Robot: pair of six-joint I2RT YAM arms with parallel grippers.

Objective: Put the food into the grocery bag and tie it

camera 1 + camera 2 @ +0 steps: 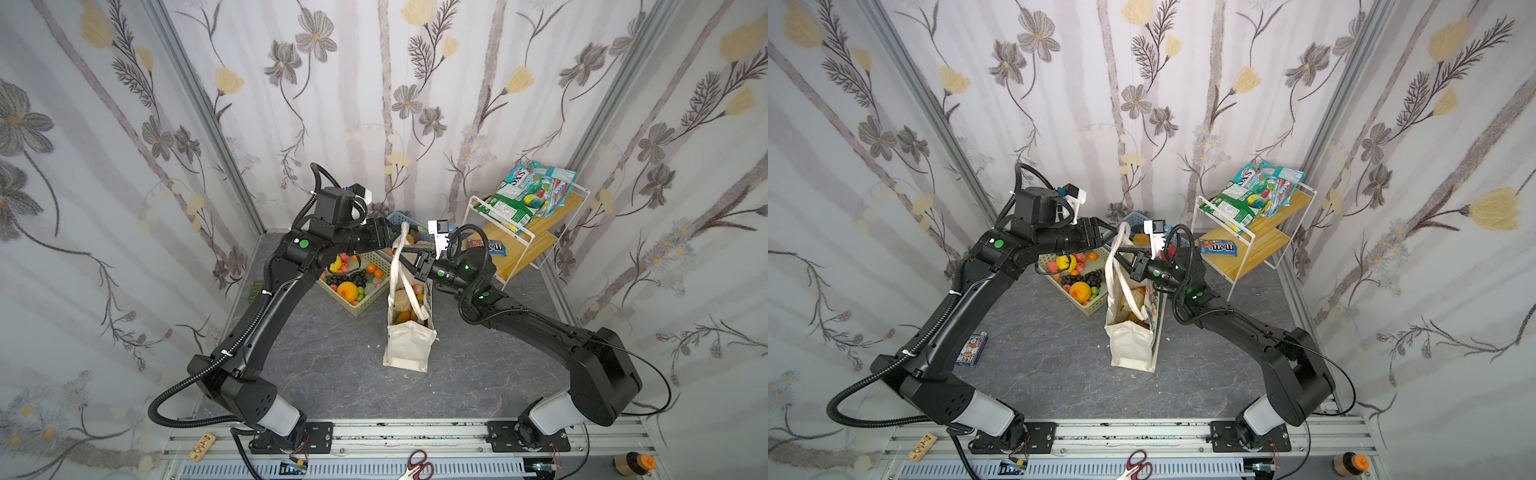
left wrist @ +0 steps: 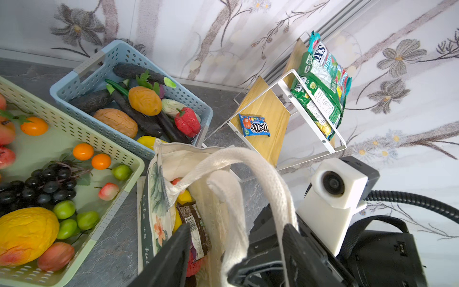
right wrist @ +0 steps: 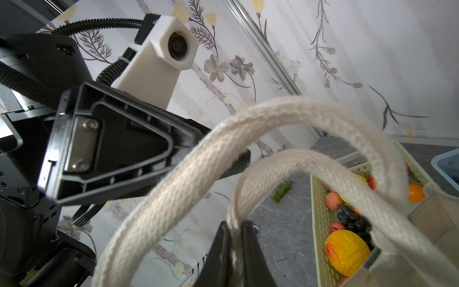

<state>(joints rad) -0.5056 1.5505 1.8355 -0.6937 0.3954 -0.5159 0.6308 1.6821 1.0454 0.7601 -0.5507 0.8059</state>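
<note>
The grocery bag (image 1: 407,345) (image 1: 1129,345) stands upright mid-table, its leaf-and-flower print (image 2: 159,193) showing in the left wrist view. Inside lies food: a dark wrapped snack bar (image 2: 191,218), a yellow piece (image 2: 185,197), a red piece (image 2: 195,263) and a beige cauliflower (image 1: 401,299). My right gripper (image 3: 234,223) (image 1: 409,264) is shut on one white rope handle (image 3: 285,164) above the bag. My left gripper (image 2: 237,228) (image 1: 388,237) is open, its jaws wide apart. The second rope handle (image 3: 198,174) runs between them, next to the right gripper's fingers.
A pastel green basket (image 1: 361,309) of toy fruit sits left of the bag, and a blue basket (image 2: 82,82) of vegetables behind it. A white-framed wooden rack (image 1: 523,232) at the back right holds snack bags (image 1: 528,195) and an M&M's pack (image 2: 254,125). Scissors (image 1: 419,463) lie on the front rail.
</note>
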